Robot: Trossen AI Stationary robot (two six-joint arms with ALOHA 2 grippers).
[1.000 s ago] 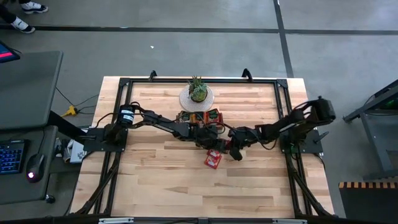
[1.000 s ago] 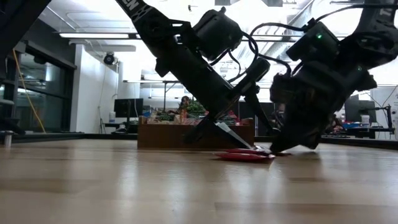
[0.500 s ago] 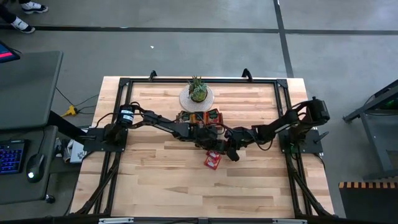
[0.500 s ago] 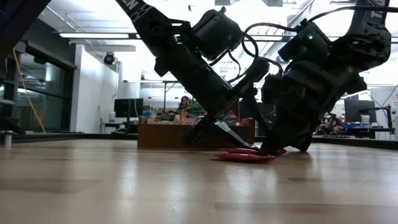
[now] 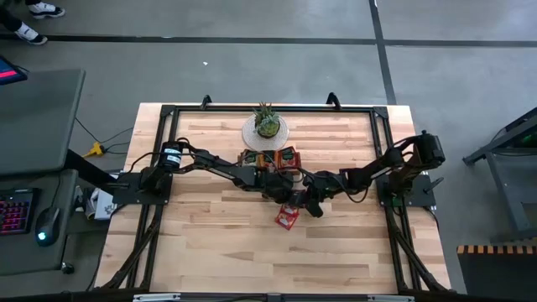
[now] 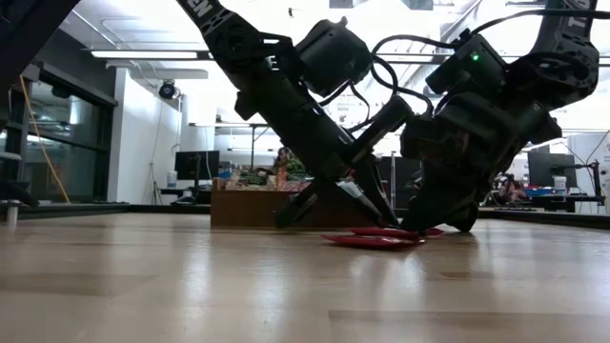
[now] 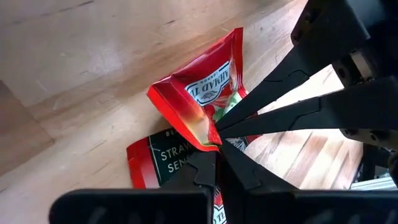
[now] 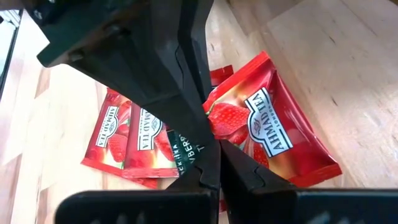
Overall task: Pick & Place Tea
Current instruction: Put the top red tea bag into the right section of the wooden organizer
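Observation:
Several red tea sachets (image 5: 287, 217) lie in a small pile on the wooden table, near its middle. My left gripper (image 7: 214, 148) reaches in from the table's left and is shut on the top sachet (image 7: 205, 87). My right gripper (image 8: 214, 169) comes from the table's right, shut, with its tips (image 7: 225, 127) down at the pile right beside the left fingers. In the low view both grippers meet over the flat red sachets (image 6: 374, 239). My left gripper pinches a corner (image 7: 200, 129) of the top red sachet between its two fingers, slanting down from the table's left. That corner is curled up off the pile; the sachet's other end lies on the table. My right gripper, slanting down from the table's right, rests its shut fingertips (image 6: 417, 227) on the pile; which sachet they touch I cannot tell.
A brown wooden tray (image 5: 270, 158) with more sachets stands just beyond the pile, toward the far edge. Behind it a small potted plant (image 5: 266, 126) sits on a round mat. Black frame rails (image 5: 159, 151) run along the table's sides.
My left gripper has shut and taken hold of the top sachet's corner. My right gripper has moved a little toward the table's left at the pile, beside the left fingers.

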